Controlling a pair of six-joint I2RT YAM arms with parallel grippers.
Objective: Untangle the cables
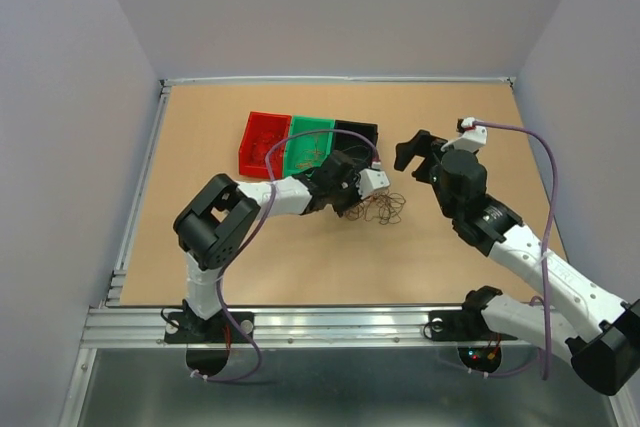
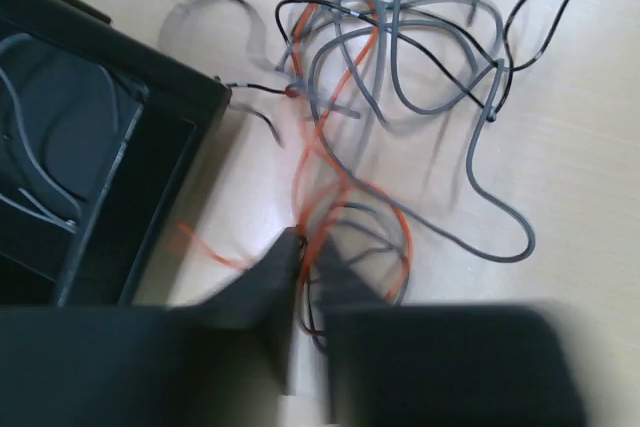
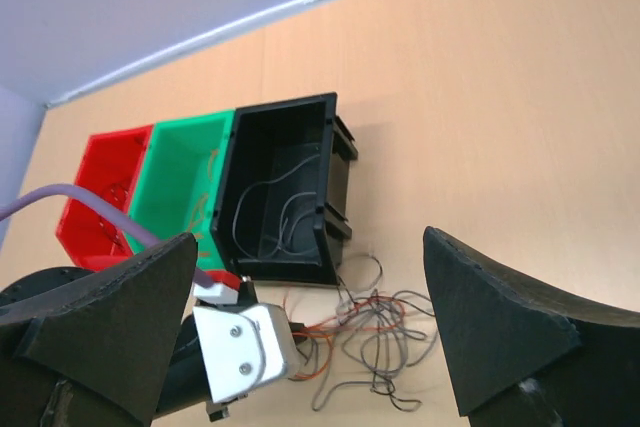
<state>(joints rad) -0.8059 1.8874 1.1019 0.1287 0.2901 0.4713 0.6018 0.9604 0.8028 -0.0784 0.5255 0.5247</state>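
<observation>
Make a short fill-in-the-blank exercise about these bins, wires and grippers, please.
1. The middle bin, between the red bin and the black bin, is ____.
2. The right gripper holds nothing; its jaws stand ____.
3. Between the tips of the left gripper runs a wire coloured ____.
Missing words: green; open; orange.

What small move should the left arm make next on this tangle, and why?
Probably raise the left gripper slowly to draw out the orange wire. Its fingers look shut on that wire, which loops through the grey wires beside the black bin; the right gripper hangs open, clear of them.
</observation>
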